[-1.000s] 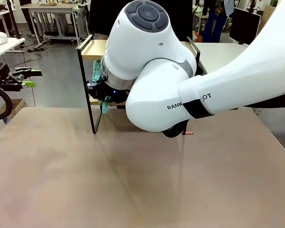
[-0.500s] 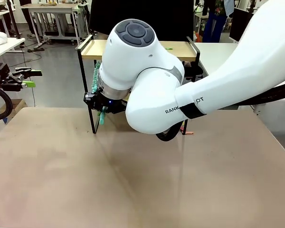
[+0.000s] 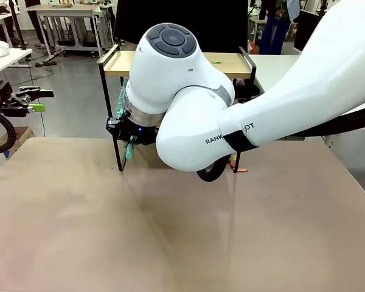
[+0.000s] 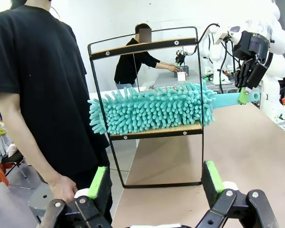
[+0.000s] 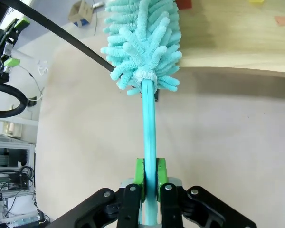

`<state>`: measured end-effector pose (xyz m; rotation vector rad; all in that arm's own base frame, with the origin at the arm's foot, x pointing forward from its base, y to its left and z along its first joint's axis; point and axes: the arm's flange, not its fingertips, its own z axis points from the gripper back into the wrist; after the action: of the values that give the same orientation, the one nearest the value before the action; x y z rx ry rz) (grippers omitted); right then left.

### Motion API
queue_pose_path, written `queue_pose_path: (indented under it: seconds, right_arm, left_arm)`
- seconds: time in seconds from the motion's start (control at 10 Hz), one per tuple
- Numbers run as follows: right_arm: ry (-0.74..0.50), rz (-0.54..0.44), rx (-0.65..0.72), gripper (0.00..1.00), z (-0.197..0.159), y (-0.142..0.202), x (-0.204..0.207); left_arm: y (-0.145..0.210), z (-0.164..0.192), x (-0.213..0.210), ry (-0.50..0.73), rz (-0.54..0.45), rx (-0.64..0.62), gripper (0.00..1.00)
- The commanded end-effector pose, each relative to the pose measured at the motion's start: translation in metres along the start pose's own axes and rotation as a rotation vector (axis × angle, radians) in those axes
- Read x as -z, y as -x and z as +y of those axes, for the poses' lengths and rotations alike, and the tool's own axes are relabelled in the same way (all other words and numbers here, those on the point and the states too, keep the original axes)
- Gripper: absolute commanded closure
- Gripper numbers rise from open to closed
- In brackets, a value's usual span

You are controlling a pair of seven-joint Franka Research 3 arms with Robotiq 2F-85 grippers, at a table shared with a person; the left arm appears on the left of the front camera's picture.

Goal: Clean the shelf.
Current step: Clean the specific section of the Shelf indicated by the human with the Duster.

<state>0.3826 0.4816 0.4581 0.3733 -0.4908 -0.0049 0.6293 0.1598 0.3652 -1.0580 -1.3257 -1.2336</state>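
The shelf [image 3: 231,64] is a black-framed rack with two light wooden boards, standing at the table's far edge. A teal fluffy duster [image 4: 152,108] lies along the shelf's lower board [image 4: 156,132]. My right gripper [image 5: 149,176] is shut on the duster's handle [image 5: 148,128], with the head [image 5: 142,38] resting on the board [image 5: 237,47]. In the front view the right gripper [image 3: 126,129] sits by the shelf's left leg, largely behind the arm. My left gripper [image 4: 154,183] is open and holds nothing, off the table's left side [image 3: 42,100], facing the shelf from a distance.
A person in a black T-shirt [image 4: 38,71] stands just beyond the shelf, one hand [image 4: 61,187] hanging near my left fingers [image 4: 97,183]. The brown tabletop [image 3: 170,231] stretches bare toward me. My right arm's big white joint [image 3: 188,103] blocks most of the shelf.
The right arm has lowered and shifted slightly left, sliding the duster along the lower board. The left gripper has stayed still.
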Motion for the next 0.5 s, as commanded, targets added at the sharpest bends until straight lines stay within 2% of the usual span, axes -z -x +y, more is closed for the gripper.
queue_pose_path:
  seconds: [0.0, 0.4]
  right_arm:
    - [0.022, -0.024, 0.054, 0.87, -0.015, -0.010, -0.013]
    - [0.075, 0.019, 0.163, 0.87, -0.070, -0.021, -0.044]
  left_arm:
    - [-0.002, -0.001, 0.000, -0.001, -0.002, 0.005, 0.00]
    - [-0.002, -0.001, 0.000, -0.001, -0.002, 0.005, 0.00]
